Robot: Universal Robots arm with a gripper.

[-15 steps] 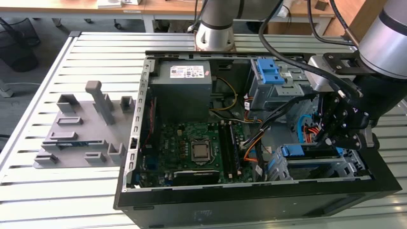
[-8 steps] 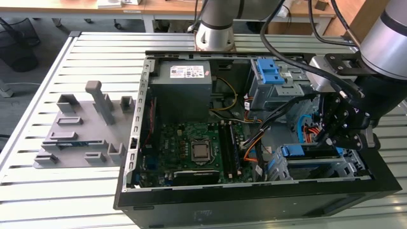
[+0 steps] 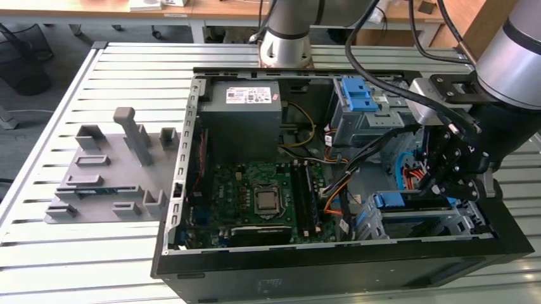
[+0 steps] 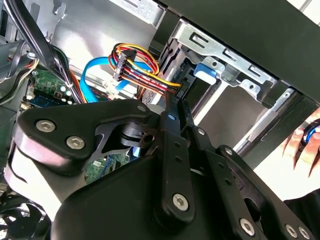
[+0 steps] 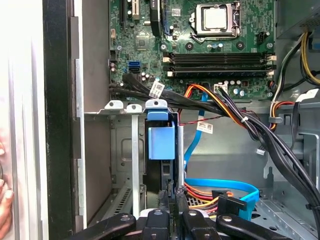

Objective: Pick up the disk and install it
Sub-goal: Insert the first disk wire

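The counter [image 3: 127, 266] is ribbed metal, pale and faintly shiny. On it, at nine o'clock from the computer case [image 3: 338, 269], lies a matt grey plastic fixture [image 3: 110, 177]. The case's outer shell is matt black, its inner walls bare dull-grey sheet metal. The drive cage [image 5: 132, 160] is bright stamped steel with a smooth sheen. In it the disk [image 5: 161, 142] shows a smooth light-blue plastic carrier face. The motherboard [image 5: 200, 45] is green with a glossy metal socket frame. The gripper [image 4: 175, 150] links are matt black with shiny silver screws. Cables have glossy plastic sheaths in blue, orange, yellow and black.
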